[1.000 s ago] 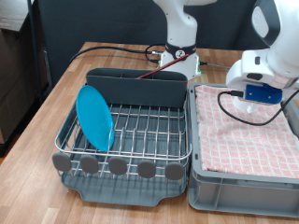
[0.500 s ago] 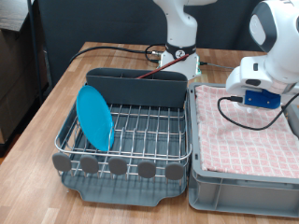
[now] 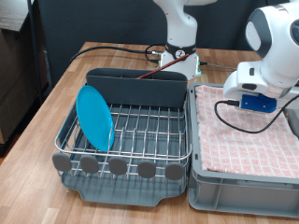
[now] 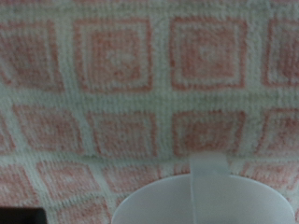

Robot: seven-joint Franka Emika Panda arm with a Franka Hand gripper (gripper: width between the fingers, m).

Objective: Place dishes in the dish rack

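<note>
Hidden, cropped and blurred parts

The gripper's fingers are out of sight behind the white arm housing (image 3: 259, 77) in the exterior view. The small white handled mug (image 4: 201, 198) is cut off by the wrist picture's edge and soft with blur. The pink checkered cloth (image 3: 245, 140) runs past the exterior view's right edge. The round bright-blue plate (image 3: 94, 118) has its base behind wire.

No text, label, brand, number or sign can be read in either view. The blue plate (image 3: 94, 117), the dish rack (image 3: 131, 140) in the lower left of the exterior view, the checkered cloth (image 3: 248, 131) at right and the white mug (image 4: 201, 201) in the wrist view all show surfaces without writing.
</note>
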